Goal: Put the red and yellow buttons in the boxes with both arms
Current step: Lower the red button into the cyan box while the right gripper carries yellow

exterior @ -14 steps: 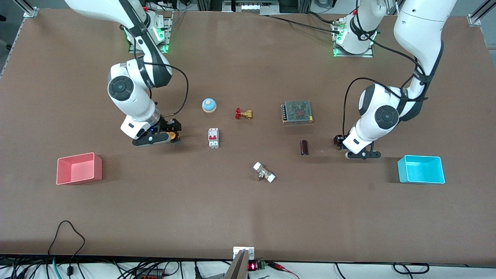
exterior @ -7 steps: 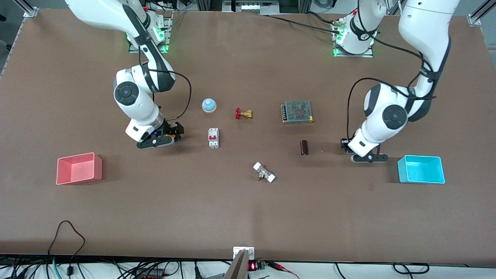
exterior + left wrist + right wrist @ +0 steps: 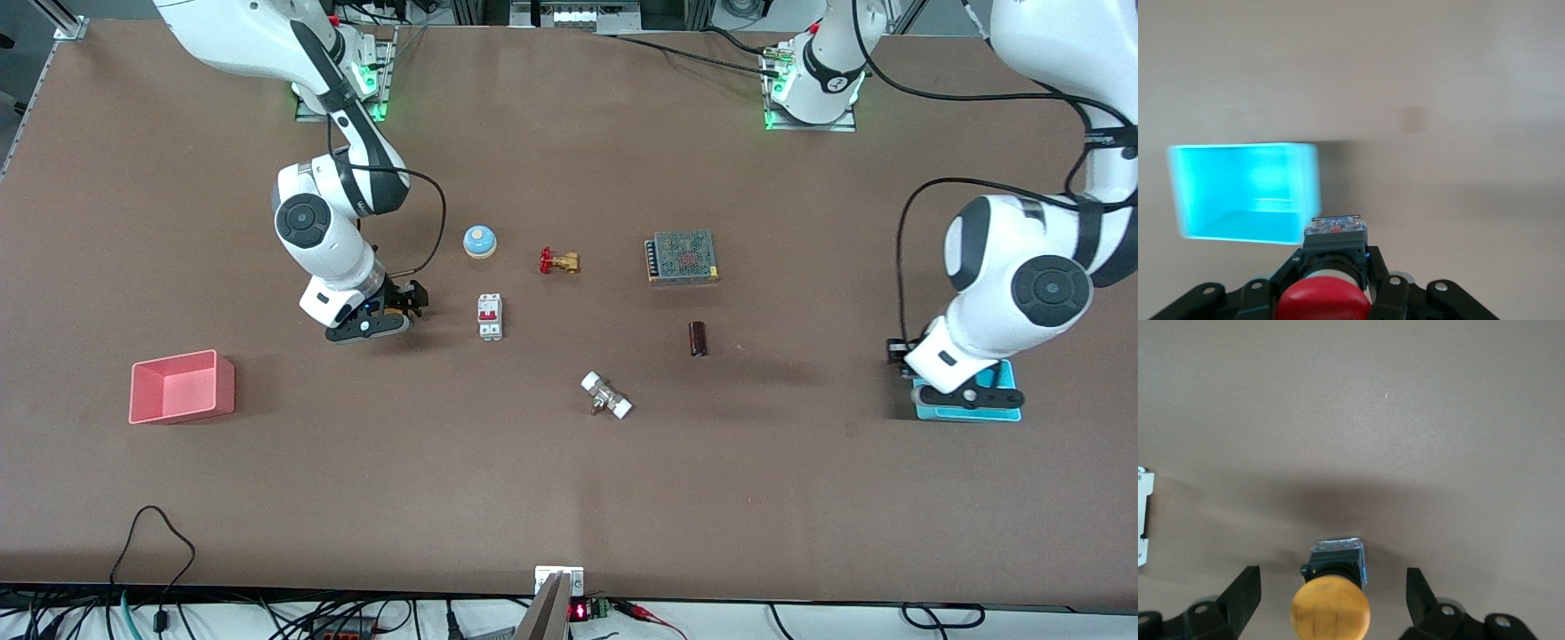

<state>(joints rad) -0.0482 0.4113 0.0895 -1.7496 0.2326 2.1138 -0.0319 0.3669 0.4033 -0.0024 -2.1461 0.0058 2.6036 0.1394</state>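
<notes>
My left gripper [image 3: 965, 396] is over the cyan box [image 3: 1010, 373] at the left arm's end of the table. It is shut on the red button [image 3: 1325, 301], gripping its dark base. The cyan box also shows in the left wrist view [image 3: 1245, 193], below the held button. My right gripper [image 3: 369, 320] is low over the table, open. Its fingers [image 3: 1245, 590] stand wide on either side of the yellow button [image 3: 1330, 610] without touching it. The yellow button stands upright on the table and is hidden in the front view. The pink box [image 3: 182, 387] sits empty at the right arm's end.
A white circuit breaker [image 3: 490, 316] lies beside my right gripper. A pale blue dome [image 3: 479, 241], a brass valve [image 3: 558, 261] and a metal power supply [image 3: 682, 257] lie mid-table. A dark cylinder [image 3: 699, 339] and a white-ended fitting [image 3: 606, 396] lie nearer the front camera.
My left arm has carried the red button from beside the dark cylinder to over the cyan box. My right gripper has shifted slightly toward the circuit breaker.
</notes>
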